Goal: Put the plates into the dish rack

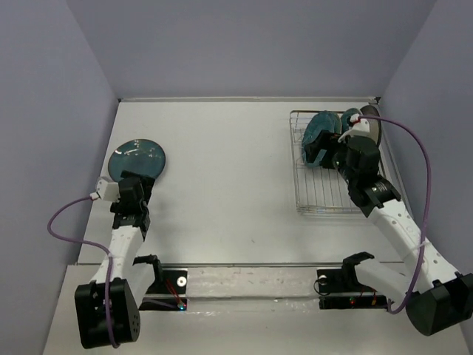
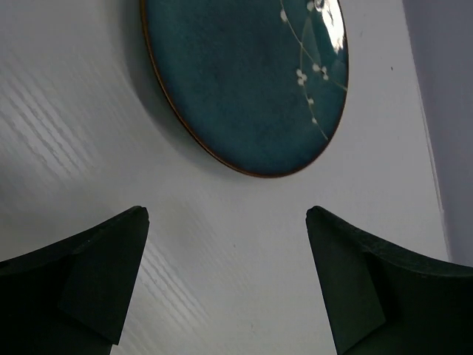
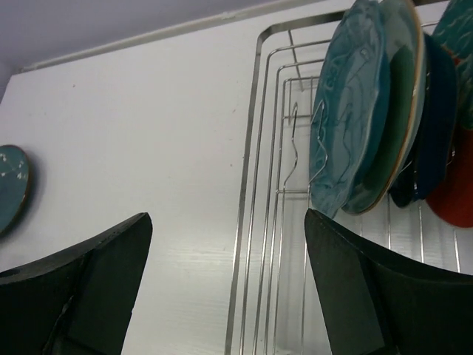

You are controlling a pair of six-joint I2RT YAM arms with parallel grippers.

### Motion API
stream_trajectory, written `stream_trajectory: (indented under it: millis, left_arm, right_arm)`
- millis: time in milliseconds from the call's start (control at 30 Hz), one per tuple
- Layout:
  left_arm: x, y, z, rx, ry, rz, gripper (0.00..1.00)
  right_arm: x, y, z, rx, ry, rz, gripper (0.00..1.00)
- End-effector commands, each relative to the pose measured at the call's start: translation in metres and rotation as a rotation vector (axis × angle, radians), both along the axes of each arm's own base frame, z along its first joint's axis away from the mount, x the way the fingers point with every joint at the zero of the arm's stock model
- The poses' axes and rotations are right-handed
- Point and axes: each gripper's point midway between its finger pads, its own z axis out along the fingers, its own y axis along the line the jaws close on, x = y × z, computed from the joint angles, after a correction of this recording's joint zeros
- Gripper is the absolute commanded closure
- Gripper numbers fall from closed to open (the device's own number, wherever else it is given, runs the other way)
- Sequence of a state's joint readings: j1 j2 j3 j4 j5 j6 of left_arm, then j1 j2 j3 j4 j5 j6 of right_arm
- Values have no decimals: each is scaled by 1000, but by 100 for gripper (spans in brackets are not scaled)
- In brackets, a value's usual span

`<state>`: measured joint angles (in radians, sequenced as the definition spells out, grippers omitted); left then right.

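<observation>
Black left jaws stand wide and empty, low over the white tabletop [image 2: 89, 111], with the dark teal plate [image 2: 244, 74] lying flat just beyond them, near the left wall. Right jaws are likewise spread wide, gripping nothing, above the silver wire dish rack [image 3: 244, 185]. At the rack's far end a scalloped teal plate [image 3: 347, 111], a dark blue plate [image 3: 436, 126] and a red plate [image 3: 454, 200] stand upright, packed close together.

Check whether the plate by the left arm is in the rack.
Out: the plate lies flat on the table, apart from the dish rack.
</observation>
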<state>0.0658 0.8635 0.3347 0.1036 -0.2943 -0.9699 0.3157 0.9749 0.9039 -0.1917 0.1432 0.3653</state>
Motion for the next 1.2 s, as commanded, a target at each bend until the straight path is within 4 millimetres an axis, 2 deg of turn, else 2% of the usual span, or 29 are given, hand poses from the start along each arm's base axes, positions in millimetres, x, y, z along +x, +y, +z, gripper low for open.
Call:
stream_trajectory:
  millis: [0,167,200,233,300,400,467,500,633,700,800,833,900,933,967,1000,1033,1067,1100,1133,1167]
  left_arm:
    - [9,44,0,-13,-54,192,1]
    - [28,58,-15,-57,-26,212,1]
    - [35,60,-10,-61,-45,211,1]
    - [38,61,-23,-78,-12,210,1]
    - [47,61,-33,-97,9,205,2]
    - [62,58,-36,-131,-14,182,6]
    - [67,56,-48,-151,3,173,22]
    - [75,57,-42,-139,-23,159,42]
    - [85,55,-44,-140,-34,116,94]
    - [88,52,-42,-137,-44,85,94]
    - [89,39,-24,-148,-145,18,94]
    - [90,33,-7,-151,-205,-7,94]
    - [91,12,13,-168,-266,-93,94]
    - [91,3,34,-148,-318,-131,94]
    - [91,-15,45,-137,-340,-198,94]
    - [89,-25,52,-133,-358,-228,94]
    - [82,-41,67,-137,-399,-283,94]
    - [76,-48,69,-152,-415,-304,94]
    - [70,-56,84,-156,-461,-336,94]
    - [66,-63,88,-168,-477,-359,94]
    - [60,-73,93,-184,-496,-403,94]
  right_arm:
    - [-13,28,13,81,-55,142,11]
    - [-27,34,14,106,-72,191,11]
    - [-29,35,15,113,-76,201,11]
    - [-33,37,19,124,-88,220,11]
    - [-37,40,18,133,-88,239,11]
    - [-40,42,19,138,-92,254,11]
    - [-42,44,20,146,-92,268,11]
    - [-43,45,21,148,-92,273,11]
    - [-46,47,26,157,-100,291,11]
    - [-47,47,30,159,-106,291,11]
    - [-50,50,46,178,-129,310,10]
    - [-52,56,49,196,-122,343,9]
    - [-55,66,59,223,-133,390,8]
    - [-56,75,57,246,-111,429,8]
    - [-57,83,61,259,-115,456,7]
    - [-58,90,61,271,-108,480,7]
    - [-61,106,58,285,-90,518,7]
    - [-64,114,56,289,-82,539,7]
    - [-65,123,54,291,-74,553,7]
    - [-67,132,52,292,-66,569,6]
    - [-69,150,40,284,-28,603,6]
